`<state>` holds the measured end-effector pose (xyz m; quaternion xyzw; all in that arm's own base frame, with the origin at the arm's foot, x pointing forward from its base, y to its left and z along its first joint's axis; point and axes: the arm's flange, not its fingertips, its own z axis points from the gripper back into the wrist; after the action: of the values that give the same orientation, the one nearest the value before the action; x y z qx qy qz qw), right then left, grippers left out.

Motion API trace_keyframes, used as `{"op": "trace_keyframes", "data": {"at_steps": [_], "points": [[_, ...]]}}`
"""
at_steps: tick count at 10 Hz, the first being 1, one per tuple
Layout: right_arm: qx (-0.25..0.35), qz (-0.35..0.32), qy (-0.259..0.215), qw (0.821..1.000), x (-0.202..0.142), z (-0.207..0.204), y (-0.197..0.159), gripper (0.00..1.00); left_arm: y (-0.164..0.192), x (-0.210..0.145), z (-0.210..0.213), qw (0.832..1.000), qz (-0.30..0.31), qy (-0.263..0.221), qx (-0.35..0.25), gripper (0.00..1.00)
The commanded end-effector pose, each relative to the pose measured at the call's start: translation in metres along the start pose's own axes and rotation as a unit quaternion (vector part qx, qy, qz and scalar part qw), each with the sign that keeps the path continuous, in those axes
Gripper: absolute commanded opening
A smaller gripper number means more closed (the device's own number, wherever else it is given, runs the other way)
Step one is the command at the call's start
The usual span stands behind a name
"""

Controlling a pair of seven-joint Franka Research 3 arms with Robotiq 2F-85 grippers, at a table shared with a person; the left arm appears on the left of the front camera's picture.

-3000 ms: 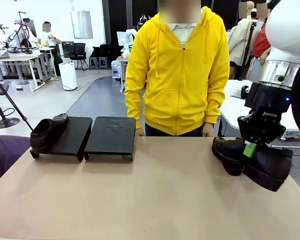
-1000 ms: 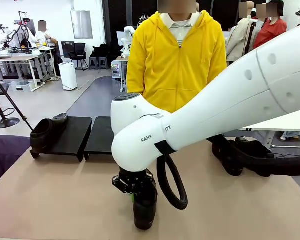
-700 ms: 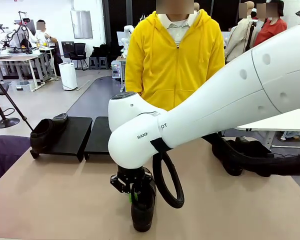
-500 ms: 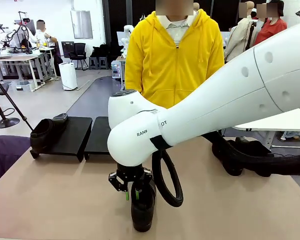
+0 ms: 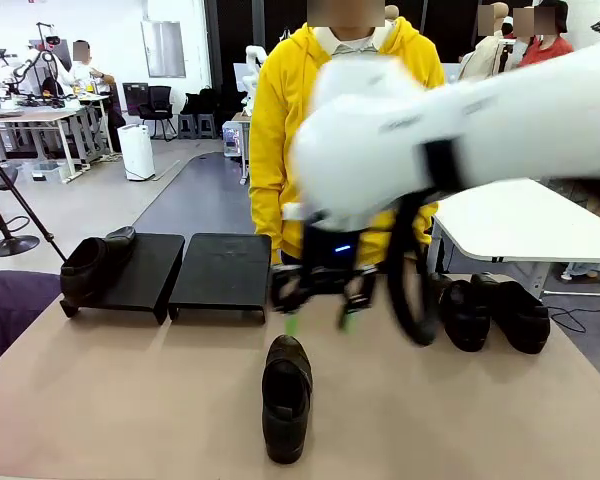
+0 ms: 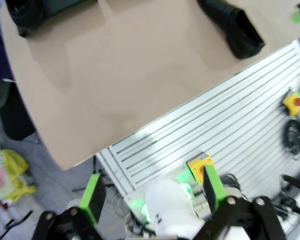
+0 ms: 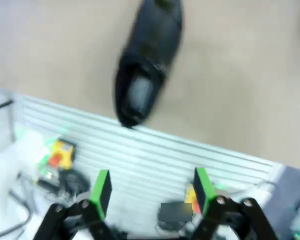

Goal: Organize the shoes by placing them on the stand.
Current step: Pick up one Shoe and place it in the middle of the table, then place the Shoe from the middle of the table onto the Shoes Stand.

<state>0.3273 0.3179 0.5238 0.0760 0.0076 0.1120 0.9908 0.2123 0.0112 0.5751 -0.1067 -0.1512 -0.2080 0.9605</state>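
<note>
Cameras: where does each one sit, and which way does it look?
Front view: fixed on the robot's side, looking across the table at the person; the right pincer shows, open.
Left wrist view: on the left arm, looking down past the left pincer, open, at the table's near edge.
Right wrist view: on the right arm, looking down past the right pincer at the lone shoe.
Shared: all three show that shoe.

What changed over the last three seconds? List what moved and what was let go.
The right gripper carried one shoe from the table's right side to its near middle, set it down, let go and rose away with its jaws apart. The other shoe on the left stand and the right stand stayed as they were.
</note>
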Motion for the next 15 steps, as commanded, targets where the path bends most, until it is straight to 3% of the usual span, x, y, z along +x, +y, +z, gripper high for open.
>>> {"op": "trace_keyframes", "data": {"at_steps": [1,4,6,8,9,15], "points": [[0.018,0.058,0.010,0.998,-0.047,0.035,-0.114,1.00,0.002,-0.001,0.002,1.000,0.003,0.002,0.004,1.00],[0.108,0.109,-0.015,0.988,-0.100,0.068,-0.237,1.00,0.002,-0.001,0.002,1.000,0.003,0.002,0.004,1.00],[0.151,0.015,-0.063,0.986,-0.141,0.067,-0.294,1.00,0.002,-0.001,0.002,1.000,0.003,0.002,0.004,1.00],[0.153,-0.023,-0.104,0.983,-0.165,0.058,-0.298,1.00,0.002,-0.001,0.002,1.000,0.003,0.002,0.004,1.00],[0.150,0.021,-0.060,0.987,-0.145,0.072,-0.304,1.00,0.002,-0.001,0.002,1.000,0.003,0.002,0.004,1.00],[0.150,0.021,-0.060,0.987,-0.145,0.072,-0.304,1.00,0.002,-0.001,0.002,1.000,0.003,0.002,0.004,1.00]]}}
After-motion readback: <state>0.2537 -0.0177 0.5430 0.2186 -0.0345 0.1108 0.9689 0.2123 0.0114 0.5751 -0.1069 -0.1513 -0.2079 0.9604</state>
